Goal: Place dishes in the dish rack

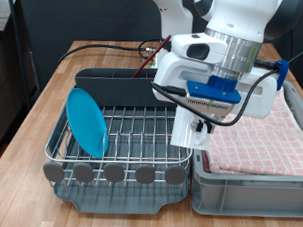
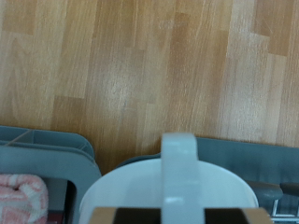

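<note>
Exterior view is showing the arm hanging low over the seam between the dish rack [image 1: 122,130] and the grey bin [image 1: 244,190], with the claw [image 1: 197,132] carrying a white mug [image 1: 190,130] just above the rack's right-hand wires. The blue plate [image 1: 88,120] is already standing on edge in the slots toward the view's left, so that part of the job is looking done; the pink cloth [image 1: 267,139] is lying in the bin with nothing showing on it. I am seeing what is most likely the wooden spoon's handle at the back of the rack. From the wrist view the mug's rim [image 2: 173,187] and handle [image 2: 179,173] are filling the lower frame, the handle running straight up between the fingers, so the claw is reading as clamped on the mug, with the wooden tabletop [image 2: 140,65] beyond. I am judging the mug step to be in hand: it is being carried across to the rack but is not resting there yet. Setting it down is calling for a level descent onto the wires, keeping well apart from the plate.
</note>
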Robot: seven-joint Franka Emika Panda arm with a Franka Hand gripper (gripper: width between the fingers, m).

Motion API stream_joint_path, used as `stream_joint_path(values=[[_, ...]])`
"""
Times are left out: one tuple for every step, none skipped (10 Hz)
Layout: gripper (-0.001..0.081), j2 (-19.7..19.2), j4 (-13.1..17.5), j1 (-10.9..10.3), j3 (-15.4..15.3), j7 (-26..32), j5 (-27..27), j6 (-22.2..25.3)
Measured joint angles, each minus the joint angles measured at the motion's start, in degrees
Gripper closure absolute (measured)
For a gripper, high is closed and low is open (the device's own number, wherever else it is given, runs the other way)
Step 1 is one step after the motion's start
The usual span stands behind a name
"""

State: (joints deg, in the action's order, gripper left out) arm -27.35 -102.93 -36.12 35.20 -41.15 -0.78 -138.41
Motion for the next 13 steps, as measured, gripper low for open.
stream_joint_path(values=[[0.0735, -0.9, 0.8, 1.2, -0.8, 0.9, 1.0, 0.0], [0.0735, -1.8, 1.5, 2.6, -1.7, 1.9, 1.9, -0.2], [0.0735, -2.5, 2.1, 3.8, -2.5, 2.8, 2.9, -0.5], [0.0735, -3.2, 2.6, 5.1, -3.5, 3.7, 4.0, -0.6], [0.0735, -3.9, 3.5, 6.3, -4.3, 4.3, 5.1, 0.5], [0.0735, -4.6, 4.8, 7.4, -5.0, 4.9, 5.5, 2.2], [0.0735, -5.4, 6.0, 8.3, -5.6, 5.3, 5.7, 3.3], [0.0735, -6.0, 6.9, 9.0, -6.0, 5.6, 5.7, 3.6], [0.0735, -6.7, 7.7, 9.7, -6.5, 6.0, 6.2, 3.8], [0.0735, -7.4, 8.6, 10.7, -7.3, 6.2, 7.0, 4.6], [0.0735, -8.3, 9.9, 11.8, -8.0, 6.4, 7.8, 6.5], [0.0735, -9.3, 11.4, 12.8, -8.6, 6.6, 8.2, 8.6], [0.0735, -10.4, 13.1, 13.6, -9.0, 6.7, 8.3, 10.1]])
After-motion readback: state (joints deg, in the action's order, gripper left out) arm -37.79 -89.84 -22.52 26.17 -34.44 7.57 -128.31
